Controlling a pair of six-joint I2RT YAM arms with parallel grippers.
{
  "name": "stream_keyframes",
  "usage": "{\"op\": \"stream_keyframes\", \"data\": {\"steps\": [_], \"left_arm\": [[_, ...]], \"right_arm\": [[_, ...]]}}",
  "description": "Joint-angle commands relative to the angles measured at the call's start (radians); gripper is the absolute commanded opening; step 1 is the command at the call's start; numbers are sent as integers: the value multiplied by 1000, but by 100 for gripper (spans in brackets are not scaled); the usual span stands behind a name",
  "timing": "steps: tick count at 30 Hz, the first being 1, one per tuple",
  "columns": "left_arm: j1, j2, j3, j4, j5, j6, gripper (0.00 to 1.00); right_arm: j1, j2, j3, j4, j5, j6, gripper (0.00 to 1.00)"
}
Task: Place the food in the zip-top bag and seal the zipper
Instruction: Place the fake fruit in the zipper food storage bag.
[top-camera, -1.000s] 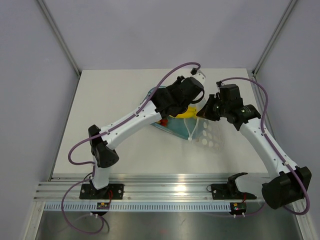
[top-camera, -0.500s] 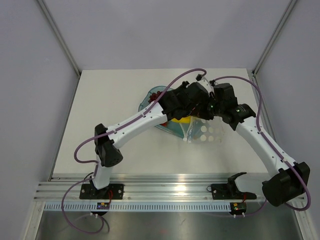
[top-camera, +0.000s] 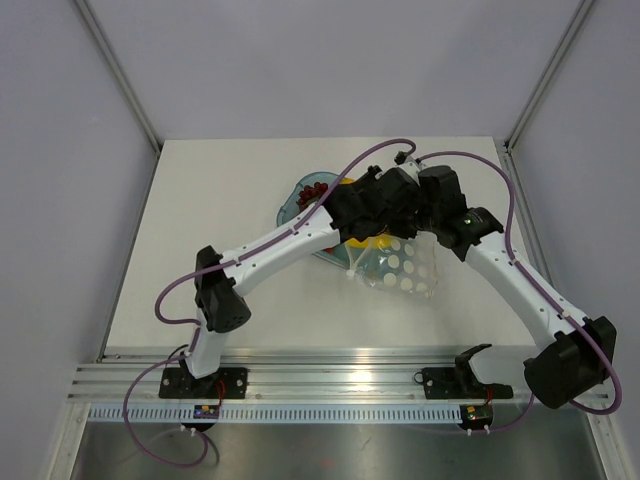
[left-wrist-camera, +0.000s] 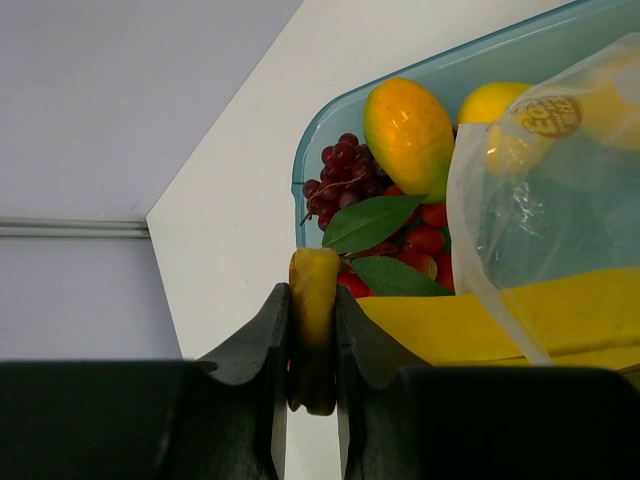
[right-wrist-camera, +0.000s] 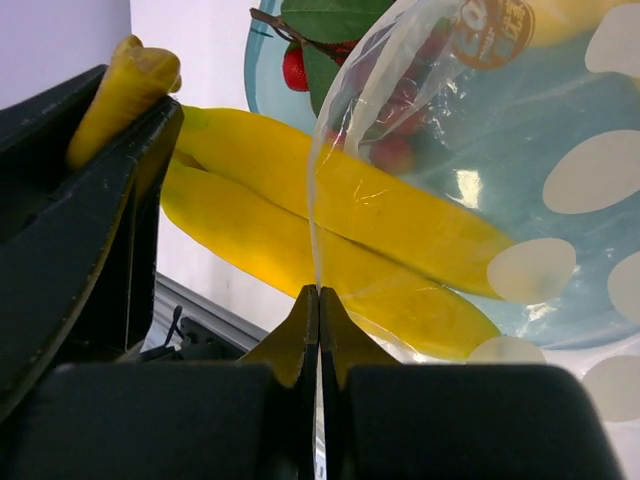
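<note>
My left gripper (left-wrist-camera: 313, 300) is shut on the stem of the yellow banana bunch (left-wrist-camera: 480, 320), which hangs over the tray. My right gripper (right-wrist-camera: 318, 295) is shut on the zip-top bag's (right-wrist-camera: 560, 170) mouth edge, and the thin pale zipper (right-wrist-camera: 316, 190) rises from its jaws. The bananas (right-wrist-camera: 330, 215) cross that edge, with their far ends behind the clear dotted film. In the top view both grippers meet above the bag (top-camera: 400, 268), and a bit of banana (top-camera: 375, 240) shows below them. The rest of the food sits in the tray: a yellow-orange fruit (left-wrist-camera: 408, 125), red berries (left-wrist-camera: 340, 170), strawberries (left-wrist-camera: 425, 240) and green leaves (left-wrist-camera: 370, 222).
The translucent teal tray (top-camera: 296, 203) lies at the table's back centre, partly under the left arm. White table (top-camera: 200, 260) spreads to the left and front. Grey walls and frame posts close in the sides. A metal rail (top-camera: 340, 380) runs along the near edge.
The left arm has sunk a little, keeping the banana bunch near the bag's mouth. The right gripper has drawn closer to it, and the bag has shifted left and toward the front.
</note>
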Motion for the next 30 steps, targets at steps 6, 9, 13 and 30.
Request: {"op": "stream_keyframes", "data": {"steps": [6, 9, 13, 30], "left_arm": [[-3, -29, 69, 28, 137, -96, 0], [-3, -38, 67, 30, 203, -121, 0], [-6, -47, 66, 33, 257, -146, 0], [-17, -136, -102, 139, 375, -296, 0]], "right_arm": [[21, -16, -18, 121, -47, 45, 0], [21, -13, -22, 133, -55, 56, 0], [23, -1, -25, 162, -73, 68, 0], [31, -19, -55, 187, -64, 88, 0]]}}
